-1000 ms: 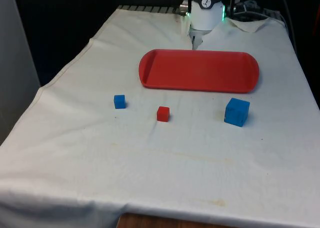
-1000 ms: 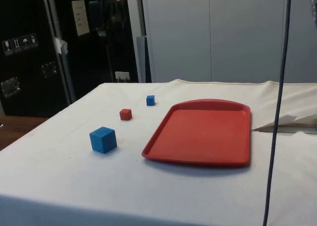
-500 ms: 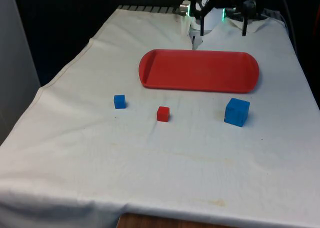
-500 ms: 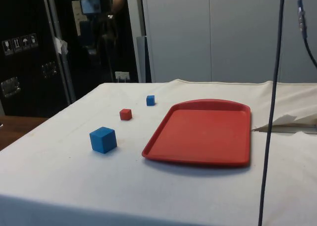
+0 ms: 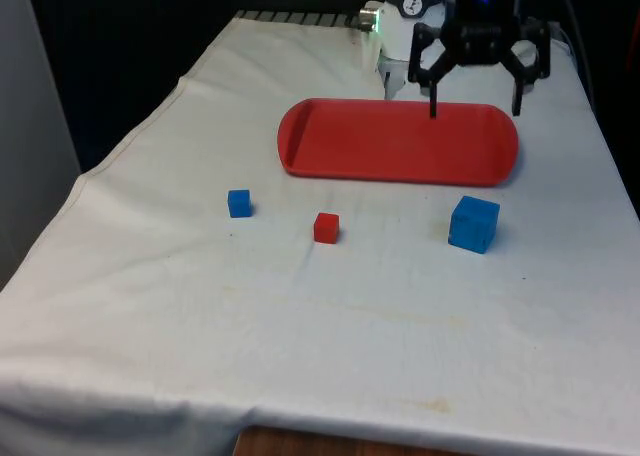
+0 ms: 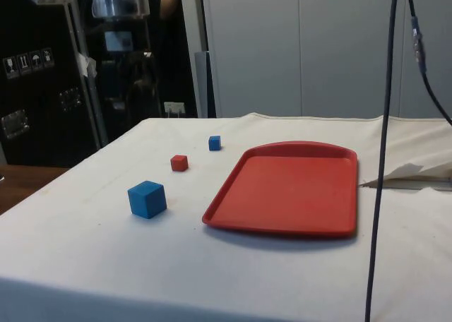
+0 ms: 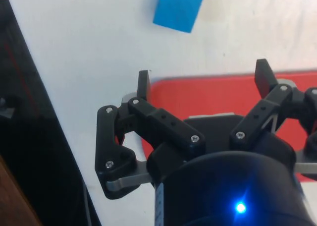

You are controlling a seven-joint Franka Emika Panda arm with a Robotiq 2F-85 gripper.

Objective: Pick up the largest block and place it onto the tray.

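The largest block, a blue cube [image 5: 473,224], sits on the white cloth just in front of the red tray [image 5: 350,136], towards the front view's right. In the side view the cube [image 6: 147,198] stands left of the tray [image 6: 289,188]. My black gripper [image 5: 475,109] hangs open above the right half of the tray, apart from the cube, with nothing between its fingers. In the wrist view the gripper [image 7: 203,78] spreads over the tray's edge [image 7: 208,99], and the cube [image 7: 178,8] lies beyond it on the cloth.
A small red block [image 5: 326,227] and a small blue block [image 5: 239,203] lie on the cloth to the front view's left of the big cube. A dark cable [image 6: 381,159] hangs in front of the side view. Cloth folds [image 5: 495,48] lie behind the tray.
The gripper has dropped from the far end of the table and moved forward over the tray's right half. Blocks and tray have not moved.
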